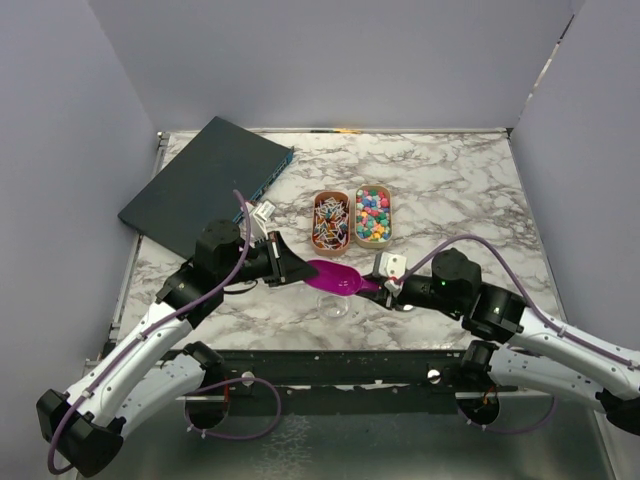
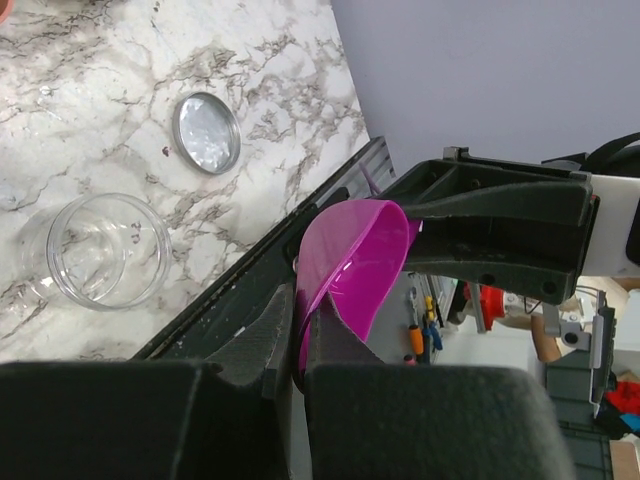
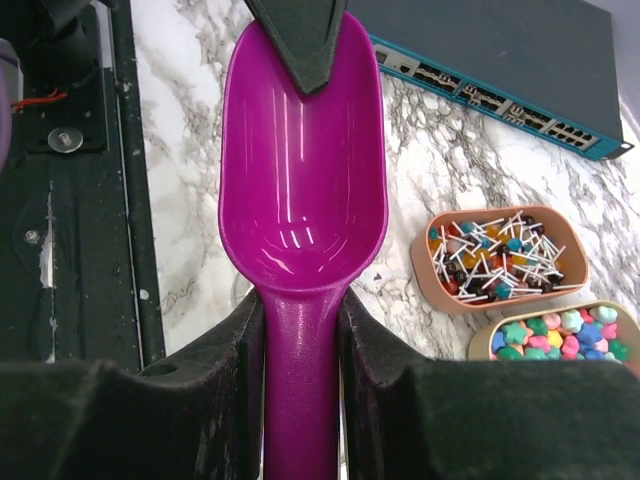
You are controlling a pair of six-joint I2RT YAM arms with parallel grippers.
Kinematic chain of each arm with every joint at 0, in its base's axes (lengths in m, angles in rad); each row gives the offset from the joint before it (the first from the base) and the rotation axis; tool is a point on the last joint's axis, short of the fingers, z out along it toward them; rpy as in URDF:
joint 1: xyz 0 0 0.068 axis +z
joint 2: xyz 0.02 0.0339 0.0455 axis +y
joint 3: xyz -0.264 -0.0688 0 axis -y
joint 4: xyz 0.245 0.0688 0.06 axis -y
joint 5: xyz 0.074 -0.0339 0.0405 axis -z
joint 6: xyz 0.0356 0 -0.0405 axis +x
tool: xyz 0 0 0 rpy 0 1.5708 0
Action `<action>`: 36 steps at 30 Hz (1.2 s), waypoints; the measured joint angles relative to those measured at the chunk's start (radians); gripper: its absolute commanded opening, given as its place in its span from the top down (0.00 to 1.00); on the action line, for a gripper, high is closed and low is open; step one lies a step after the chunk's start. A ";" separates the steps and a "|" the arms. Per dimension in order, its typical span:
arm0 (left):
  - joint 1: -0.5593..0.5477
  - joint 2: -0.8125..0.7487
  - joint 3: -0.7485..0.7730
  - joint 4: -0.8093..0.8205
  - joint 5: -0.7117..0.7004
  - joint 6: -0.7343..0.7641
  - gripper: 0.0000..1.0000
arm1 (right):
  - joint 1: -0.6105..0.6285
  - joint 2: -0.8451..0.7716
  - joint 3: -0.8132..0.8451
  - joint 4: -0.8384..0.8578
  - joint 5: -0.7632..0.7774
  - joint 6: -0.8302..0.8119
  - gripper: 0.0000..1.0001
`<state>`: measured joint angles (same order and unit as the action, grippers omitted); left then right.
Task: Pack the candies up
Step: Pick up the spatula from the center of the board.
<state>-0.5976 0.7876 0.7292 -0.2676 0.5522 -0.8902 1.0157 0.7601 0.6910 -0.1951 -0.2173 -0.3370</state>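
Though empty, magenta scoop (image 3: pixel 300 180) clamped at handle by right gripper (image 3: pixel 300 340), at lip by left gripper (image 2: pixel 300 345), probably being handed from left to right.

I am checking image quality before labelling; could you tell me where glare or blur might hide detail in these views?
Right wrist: glare streaks in the scoop bowl, right fingers soft. Left wrist: lid reflects light, jar fairly sharp, left fingers blurred. Top external: even light, soft shadows, the clear jar faint.
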 measured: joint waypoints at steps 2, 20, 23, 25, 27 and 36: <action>0.000 0.000 0.000 0.000 0.000 -0.002 1.00 | 0.000 -0.002 -0.001 -0.001 0.000 0.000 0.84; -0.006 0.003 -0.022 0.014 -0.031 -0.006 0.53 | 0.004 -0.034 -0.037 0.022 0.022 0.079 0.99; -0.006 -0.003 -0.037 0.015 -0.062 -0.002 0.40 | 0.004 -0.032 -0.037 0.019 0.038 0.095 0.99; -0.006 -0.012 -0.042 0.003 -0.093 0.007 0.33 | 0.004 -0.024 -0.028 0.014 0.050 0.105 1.00; -0.006 -0.023 -0.041 -0.008 -0.129 0.020 0.27 | 0.004 -0.007 -0.010 0.003 0.064 0.114 1.00; -0.006 -0.051 0.068 -0.145 -0.393 0.158 0.11 | 0.004 0.101 0.084 -0.095 0.203 0.181 0.99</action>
<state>-0.6033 0.7361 0.7975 -0.4126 0.1596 -0.7322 1.0199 0.8616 0.7746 -0.2901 -0.0143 -0.1562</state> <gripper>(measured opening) 0.856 0.286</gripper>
